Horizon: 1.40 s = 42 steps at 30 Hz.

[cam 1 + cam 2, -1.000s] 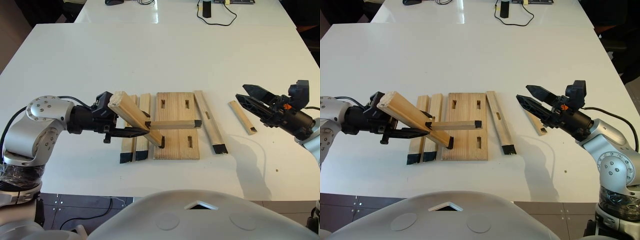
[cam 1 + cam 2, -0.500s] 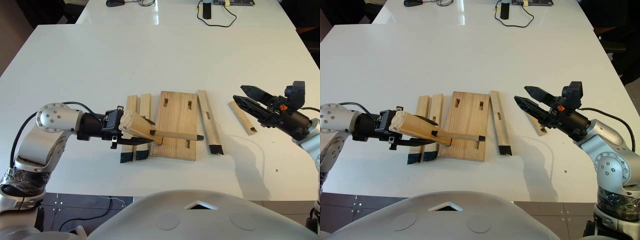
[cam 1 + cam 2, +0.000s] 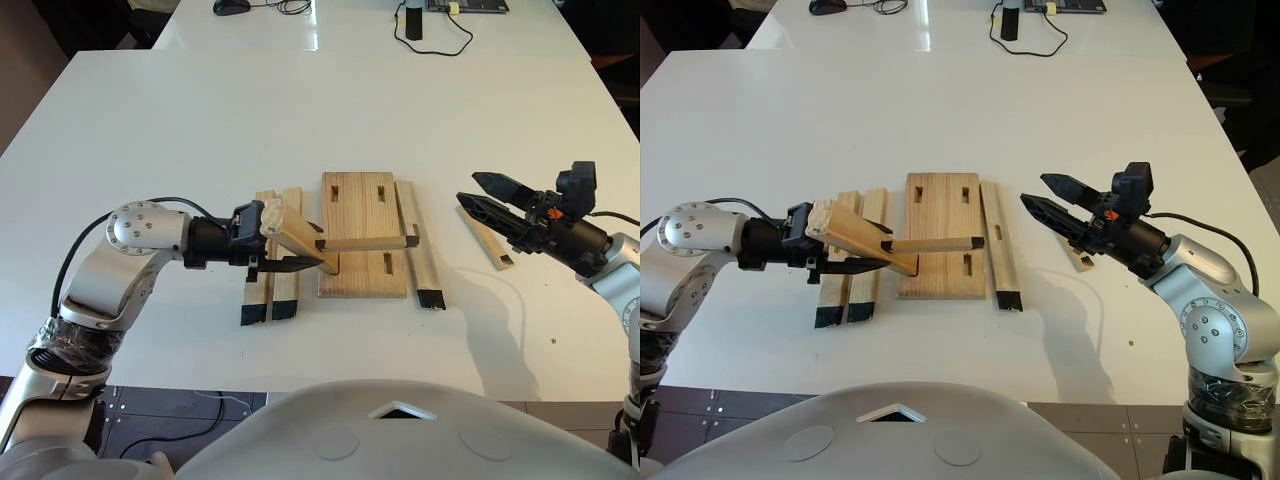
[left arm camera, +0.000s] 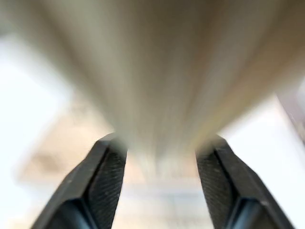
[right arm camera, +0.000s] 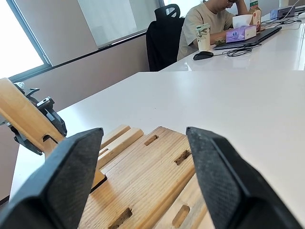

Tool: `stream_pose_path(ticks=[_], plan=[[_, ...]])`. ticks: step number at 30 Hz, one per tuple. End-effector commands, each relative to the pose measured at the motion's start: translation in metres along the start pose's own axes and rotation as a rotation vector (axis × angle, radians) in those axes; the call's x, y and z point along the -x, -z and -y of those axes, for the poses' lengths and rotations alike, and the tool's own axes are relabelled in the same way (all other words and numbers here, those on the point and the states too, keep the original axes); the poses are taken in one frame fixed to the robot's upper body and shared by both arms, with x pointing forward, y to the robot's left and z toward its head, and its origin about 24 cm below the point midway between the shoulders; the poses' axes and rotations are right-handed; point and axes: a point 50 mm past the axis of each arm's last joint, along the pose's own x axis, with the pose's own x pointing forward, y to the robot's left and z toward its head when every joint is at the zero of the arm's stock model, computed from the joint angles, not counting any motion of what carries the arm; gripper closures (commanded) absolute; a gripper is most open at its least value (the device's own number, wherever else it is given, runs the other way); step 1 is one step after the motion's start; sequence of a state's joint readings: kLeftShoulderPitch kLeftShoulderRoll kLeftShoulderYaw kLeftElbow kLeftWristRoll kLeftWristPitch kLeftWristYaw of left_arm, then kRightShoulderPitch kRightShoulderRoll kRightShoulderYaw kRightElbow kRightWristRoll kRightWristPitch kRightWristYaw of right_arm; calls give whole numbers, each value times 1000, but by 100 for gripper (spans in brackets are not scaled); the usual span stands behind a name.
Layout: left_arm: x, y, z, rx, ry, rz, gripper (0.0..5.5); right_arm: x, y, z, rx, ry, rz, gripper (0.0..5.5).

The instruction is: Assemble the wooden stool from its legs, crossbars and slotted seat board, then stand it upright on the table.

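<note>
Your left tool (image 3: 298, 265) pinches the leg (image 3: 292, 228) — stiff, light wood, though its plugged-in crossbar (image 3: 365, 242) could lever loose, so hold near that joint; the right tool (image 3: 468, 188) is spread, empty.

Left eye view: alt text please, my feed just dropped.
The left pincer grips a stool leg with a crossbar jutting from it over the slotted seat board on the white table. The right pincer hangs open near a loose crossbar.

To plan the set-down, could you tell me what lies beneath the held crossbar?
The slotted seat board lies flat beneath the crossbar, three slots showing. The crossbar and the leg joined to it cover its near-left part.
</note>
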<state>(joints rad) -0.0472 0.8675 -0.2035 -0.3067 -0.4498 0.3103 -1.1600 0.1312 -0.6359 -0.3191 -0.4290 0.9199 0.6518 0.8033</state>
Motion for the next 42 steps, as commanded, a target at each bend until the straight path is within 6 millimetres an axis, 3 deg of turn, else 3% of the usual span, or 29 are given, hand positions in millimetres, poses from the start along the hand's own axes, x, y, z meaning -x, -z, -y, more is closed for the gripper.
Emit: stream_pose_path(ticks=[1, 4, 17, 22, 26, 31, 35, 42], plan=[[7, -6, -2, -14, -30, -29, 241, 0, -2, 1, 25, 3, -3, 231], [13, -8, 2, -18, -43, -30, 188, 3, -5, 2, 30, 11, -4, 231], [42, 1, 24, 60, -145, -57, 188, 16, 3, -2, 20, 65, -9, 231], [55, 25, 23, 120, -261, -200, 188, 26, 11, -7, 9, 115, 4, 231], [63, 25, 22, 148, -275, -248, 188, 34, 21, -11, -8, 158, -7, 231], [56, 25, 29, 175, -276, -293, 188, 37, 23, -11, -8, 184, 2, 231], [46, 21, 29, 278, -296, -206, 188, 39, 28, -14, -19, 196, 2, 231], [38, 36, 32, 295, -275, -283, 188, 33, 34, -16, -25, 194, -7, 231]])
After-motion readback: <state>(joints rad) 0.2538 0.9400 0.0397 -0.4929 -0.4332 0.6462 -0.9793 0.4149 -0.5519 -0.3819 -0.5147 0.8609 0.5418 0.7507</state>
